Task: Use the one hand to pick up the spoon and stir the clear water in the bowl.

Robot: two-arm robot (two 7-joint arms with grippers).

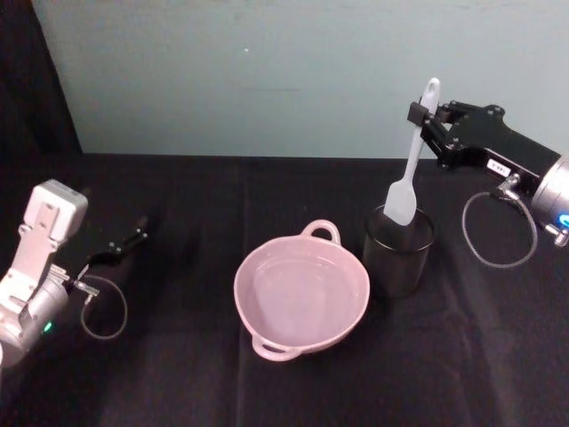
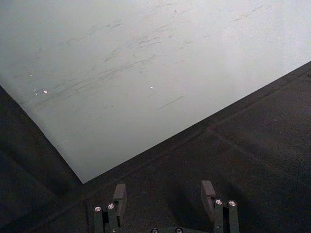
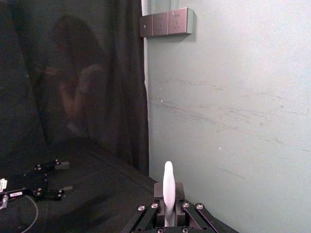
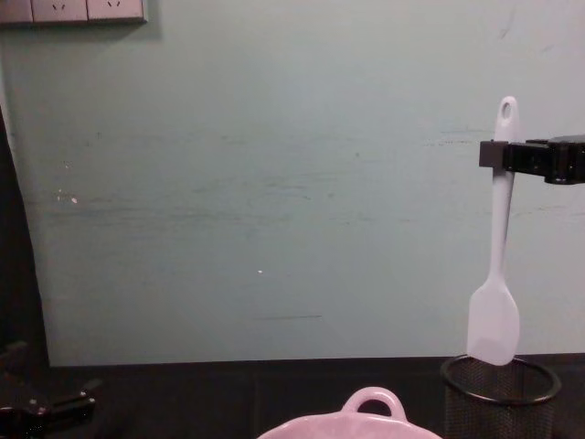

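The right gripper (image 1: 421, 114) pinches the spoon (image 1: 412, 169) upright over the mesh cup (image 1: 396, 265) by the bowl (image 1: 238, 286); left gripper (image 1: 140, 230) idles spread

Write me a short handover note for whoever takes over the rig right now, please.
Right gripper: shut on the spoon near the top of its handle, holding it upright over the black mesh cup, with the scoop end about level with the cup's rim.
Left gripper: open, parked low on the robot's left side.
Pink bowl: beside the cup, toward the robot's left, with water in it.
Done: spoon grasped.
Left: carry it over to the bowl, lower the scoop into the water, stir.
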